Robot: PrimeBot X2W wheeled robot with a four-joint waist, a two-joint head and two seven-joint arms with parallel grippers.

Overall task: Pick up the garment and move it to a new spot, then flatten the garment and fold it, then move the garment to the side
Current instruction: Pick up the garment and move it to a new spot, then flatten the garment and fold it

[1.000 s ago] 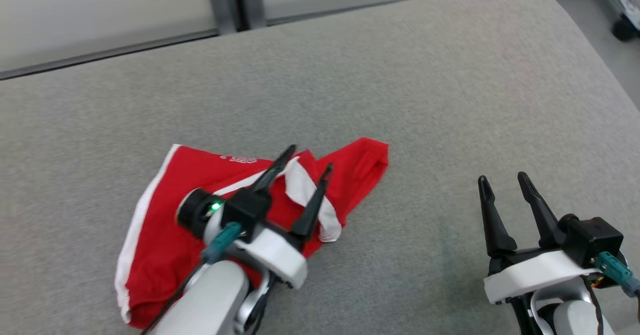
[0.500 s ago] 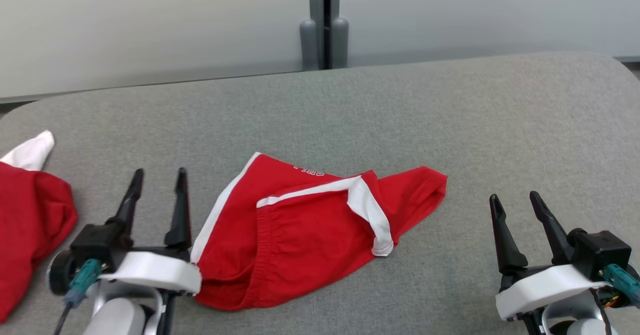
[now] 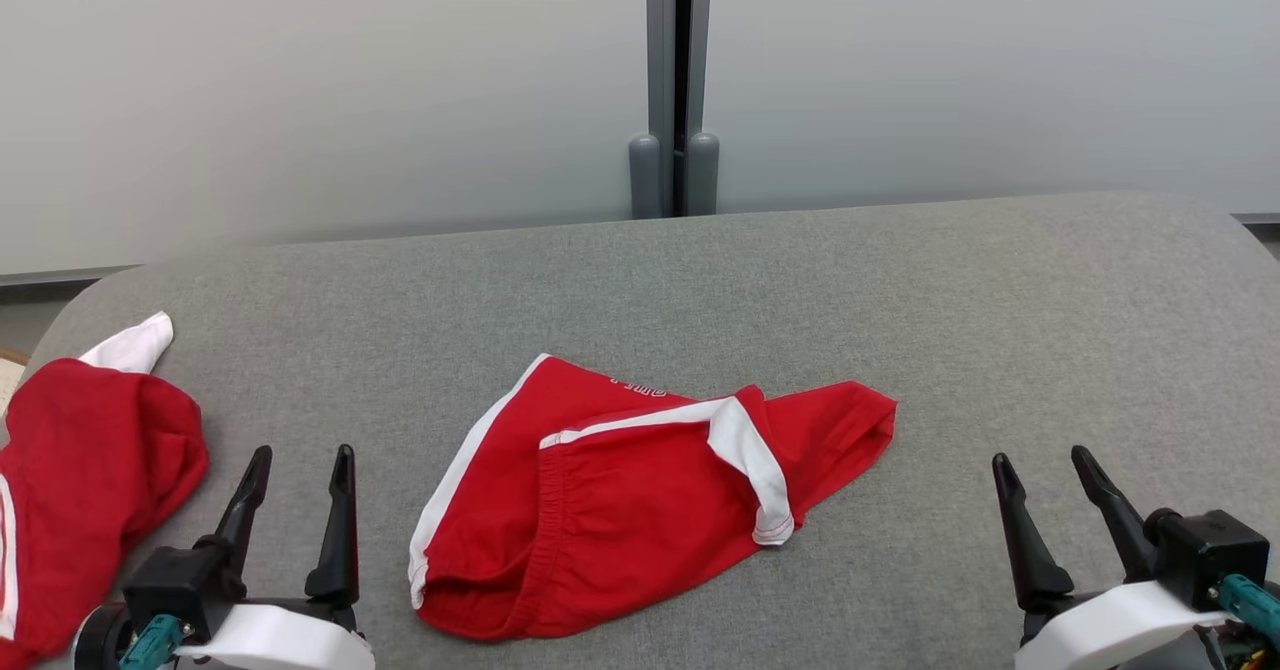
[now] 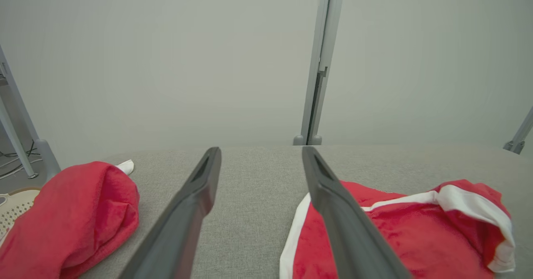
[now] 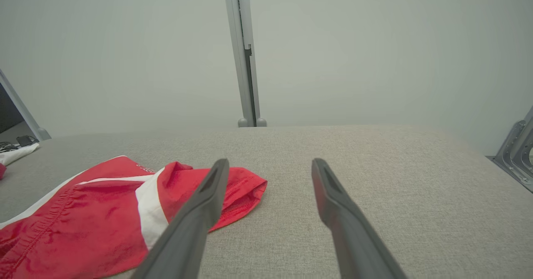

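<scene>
The garment [image 3: 620, 490], red shorts with white trim, lies crumpled in the middle of the grey padded table [image 3: 900, 300]; it shows too in the left wrist view [image 4: 416, 233] and the right wrist view [image 5: 83, 225]. My left gripper [image 3: 297, 460] stands open at the lower left, apart from the garment's left edge, nothing between its fingers [image 4: 195, 204]. At the lower right, well clear of the cloth, my right gripper [image 3: 1040, 465] is open and empty, its fingers [image 5: 333, 195] over bare table.
A second red garment with white trim [image 3: 90, 470] is heaped at the table's left edge, seen also in the left wrist view [image 4: 75, 212]. A grey post [image 3: 675, 80] and pale wall panels stand behind the table. Bare table stretches to the right.
The head camera has swung up and left, so the picture shifted. My left gripper has drawn back from over the garment to the lower left; the right gripper moved only a little.
</scene>
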